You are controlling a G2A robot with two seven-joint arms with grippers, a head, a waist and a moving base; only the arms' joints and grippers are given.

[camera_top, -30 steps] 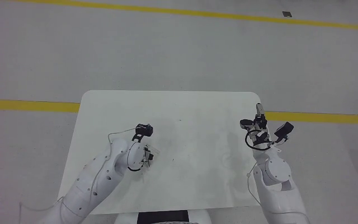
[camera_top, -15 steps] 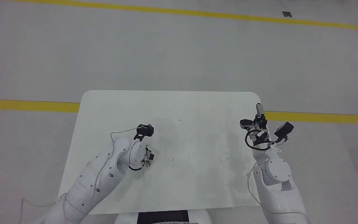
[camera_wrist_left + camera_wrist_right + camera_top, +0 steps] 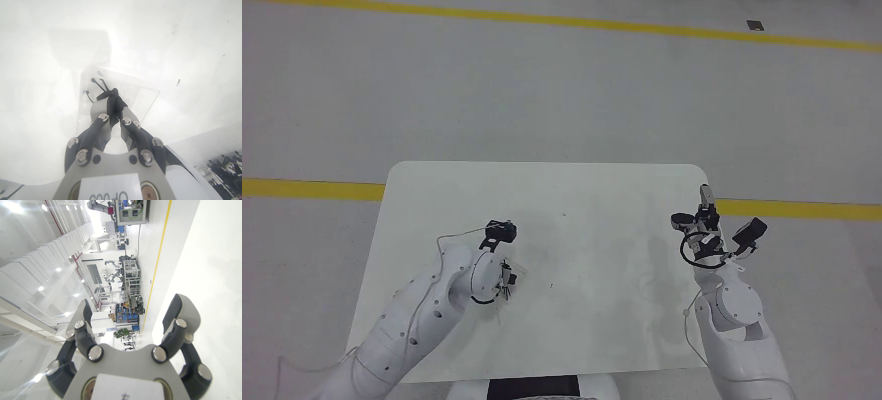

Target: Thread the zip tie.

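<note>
Hardly changing: the left arm is swaying only a trace at the elbow compared with a second ago, while the right arm is keeping its pose.
left gripper: its fingers are pressing together, with the tips dipping into the clear tray. I cannot tell whether a tie is being pinched between them.
zip ties: several black ones are lying inside the tray, fanning out from the fingertips and touching them.
tray: it is sitting on the left, near part of the table, right under the left gripper.
right gripper: its fingers are standing wide apart. It is hanging above the table's right edge, well apart from the tray.
table: its white top is showing a few small dark specks.
room: a grey floor is stretching beyond the far edge, with yellow lines crossing it. Racks of equipment are standing far off.
</note>
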